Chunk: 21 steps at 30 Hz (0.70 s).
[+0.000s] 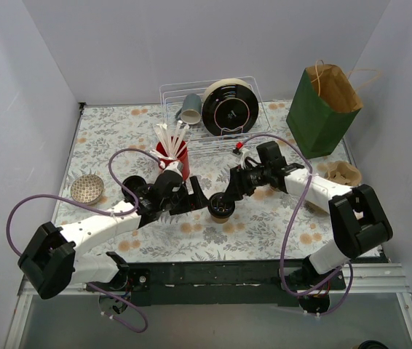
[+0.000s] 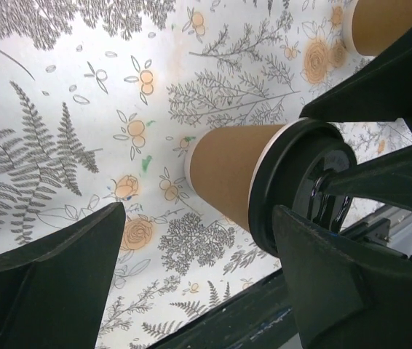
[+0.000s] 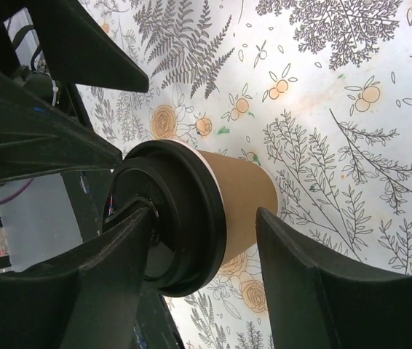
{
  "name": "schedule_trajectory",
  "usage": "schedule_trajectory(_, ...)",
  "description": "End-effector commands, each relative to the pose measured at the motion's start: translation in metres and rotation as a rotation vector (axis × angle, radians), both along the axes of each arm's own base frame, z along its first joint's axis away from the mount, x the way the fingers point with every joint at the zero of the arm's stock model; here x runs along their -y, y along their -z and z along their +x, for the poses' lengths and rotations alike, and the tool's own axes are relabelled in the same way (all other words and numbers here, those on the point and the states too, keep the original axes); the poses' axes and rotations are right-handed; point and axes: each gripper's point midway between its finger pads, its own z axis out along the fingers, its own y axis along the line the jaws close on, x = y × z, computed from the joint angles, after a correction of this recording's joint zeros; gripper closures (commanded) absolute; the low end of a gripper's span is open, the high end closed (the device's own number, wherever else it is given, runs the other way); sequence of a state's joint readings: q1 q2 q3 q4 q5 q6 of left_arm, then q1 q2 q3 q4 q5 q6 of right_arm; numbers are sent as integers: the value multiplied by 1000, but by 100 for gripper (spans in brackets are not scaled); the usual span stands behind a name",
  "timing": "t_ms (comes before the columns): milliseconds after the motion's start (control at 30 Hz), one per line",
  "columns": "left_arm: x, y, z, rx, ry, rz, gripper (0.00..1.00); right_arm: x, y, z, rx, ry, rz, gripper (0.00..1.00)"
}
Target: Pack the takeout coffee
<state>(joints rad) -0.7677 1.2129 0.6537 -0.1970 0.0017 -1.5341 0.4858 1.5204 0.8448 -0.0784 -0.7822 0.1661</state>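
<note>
**Top view.** The lidded coffee cup (image 1: 221, 207) stands upright on the floral tablecloth (image 1: 264, 234), midway across the table, between the left gripper (image 1: 196, 199) and the right gripper (image 1: 231, 193). Both grippers have their fingers spread wide, one gripper on either side of the cup (whether any finger touches it cannot be told). The two pairs of fingers crowd close about the black lid (image 3: 169, 218).

Behind the left arm stands a red cup of straws (image 1: 175, 154). Farther back is a wire rack (image 1: 171, 94) holding a grey cup (image 1: 189, 107) and a black disc (image 1: 229, 109). The green paper bag (image 1: 321, 113) stands open at the far right, with a pulp cup carrier (image 1: 342, 174) nearer the arms. A mesh strainer (image 1: 87, 188) lies at the far left.

**Left wrist view.** A second brown cup (image 2: 381, 25) shows at the upper edge.
</note>
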Motion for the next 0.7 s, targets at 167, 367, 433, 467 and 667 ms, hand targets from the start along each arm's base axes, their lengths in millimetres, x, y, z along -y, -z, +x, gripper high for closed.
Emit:
schedule_trajectory(167,4,-50,27,216,119,60,18,-5,-36,20,26,15,-61,15)
schedule_trajectory(367,17,-65,40,262,204,30,18,4,-62,39,81,156,-99,17)
schedule_trajectory(433,19,-69,44,272,232,16,18,12,-59,35,78,198,-122,22)
schedule_trajectory(467,22,-71,47,279,246,0,18,19,-69,34,120,242,-123,25)
schedule_trajectory(667,46,-68,52,252,405,-65,20,46,-67,-9,202,367,-13,65)
